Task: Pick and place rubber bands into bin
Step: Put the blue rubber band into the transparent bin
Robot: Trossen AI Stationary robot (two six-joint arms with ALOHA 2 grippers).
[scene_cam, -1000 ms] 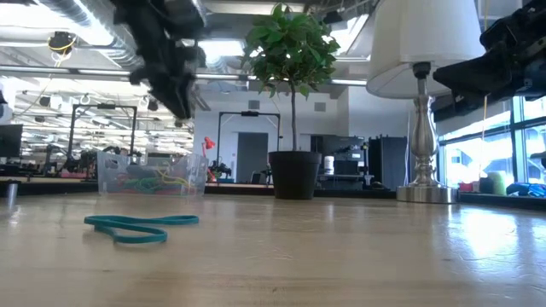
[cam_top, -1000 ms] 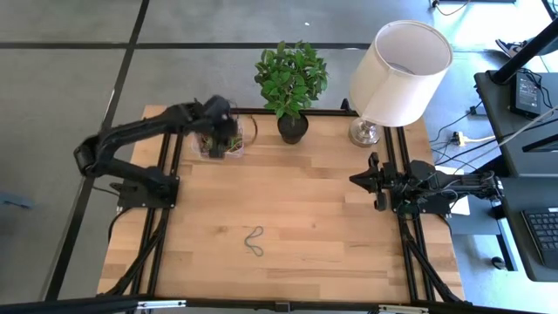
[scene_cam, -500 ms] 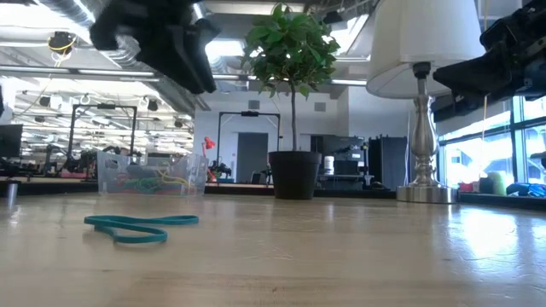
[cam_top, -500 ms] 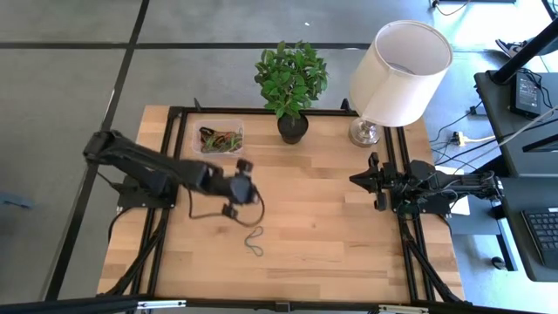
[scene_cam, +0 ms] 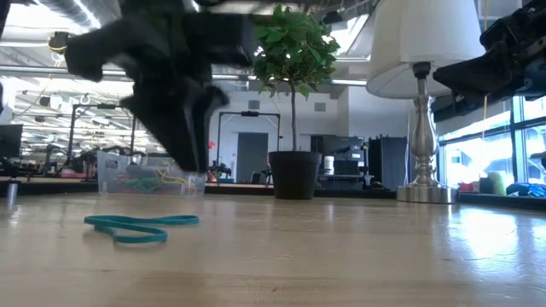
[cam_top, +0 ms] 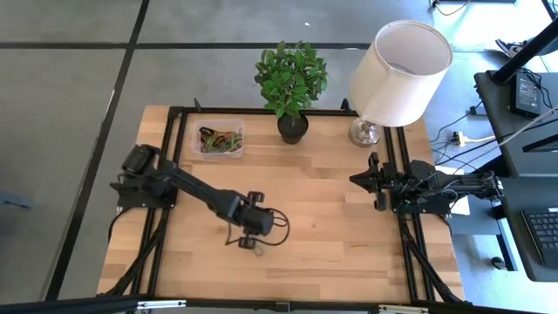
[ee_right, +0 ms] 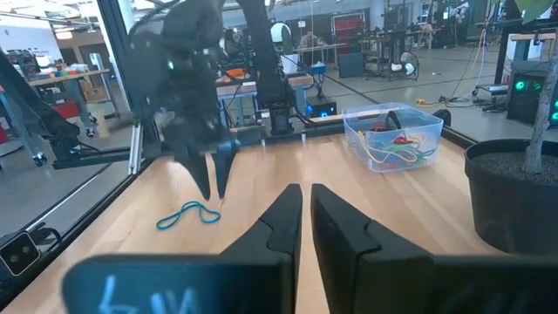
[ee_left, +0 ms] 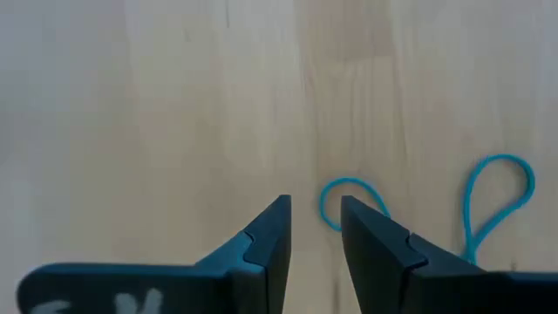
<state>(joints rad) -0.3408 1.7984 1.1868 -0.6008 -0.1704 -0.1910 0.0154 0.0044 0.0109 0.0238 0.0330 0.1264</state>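
Note:
A teal rubber band [ee_left: 501, 161], twisted into a figure-eight, lies flat on the wooden table toward its near edge [scene_cam: 107, 221] [ee_right: 190, 213]. My left gripper [ee_left: 314, 218] hangs just above it, pointing steeply down, fingers open with a narrow gap and nothing between them [cam_top: 249, 237] [scene_cam: 192, 162]. One loop of the band shows just beyond the fingertips. The clear bin [cam_top: 218, 139] stands at the table's far left and holds several coloured rubber bands [ee_right: 392, 144]. My right gripper [ee_right: 305, 205] waits, shut, at the table's right edge [cam_top: 356, 180].
A potted plant in a black pot [cam_top: 293, 126] and a table lamp [cam_top: 397, 74] stand along the far edge, right of the bin. Black frame rails [cam_top: 166, 218] run along both sides of the board. Bare wood lies between the band and the bin.
My left gripper has swung from above the bin toward the table's near edge and to the right, coming down as it went, and now hangs over the teal band. The band has stayed where it was.

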